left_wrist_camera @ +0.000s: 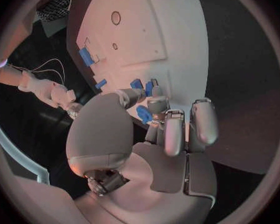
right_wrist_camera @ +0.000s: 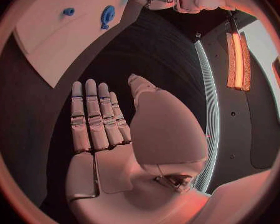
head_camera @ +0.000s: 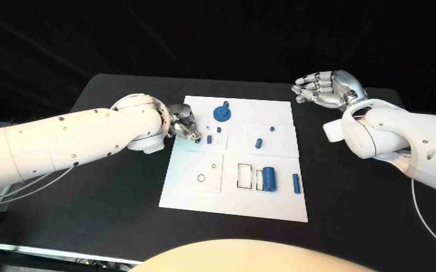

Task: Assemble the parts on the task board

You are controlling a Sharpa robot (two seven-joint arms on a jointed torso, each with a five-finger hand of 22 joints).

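The parts are small blue pieces, judged to be rigid, light moulded plastic: they should not deform, but the smooth cylinders may roll or slip, so a fingertip pinch across the short axis is advised.

Count in the head view: one round disc with a stem [head_camera: 222,113], one large cylinder [head_camera: 269,179] lying beside a rectangular outline, one slim bar [head_camera: 295,182] near the near right corner, and four small pegs, at [head_camera: 258,142], [head_camera: 271,128], [head_camera: 210,139] and [head_camera: 219,130]. A further piece under the left fingers cannot be counted with certainty.

All lie on the task board [head_camera: 273,212], the white plate at the middle of the black table [head_camera: 109,203].

The left hand [head_camera: 182,124] rests at the board's left edge, fingertips [left_wrist_camera: 154,88] touching a small blue part; it is most likely gripped. The right hand [head_camera: 324,88] hovers released beyond the board's far right corner, fingers [right_wrist_camera: 93,114] extended, holding nothing.
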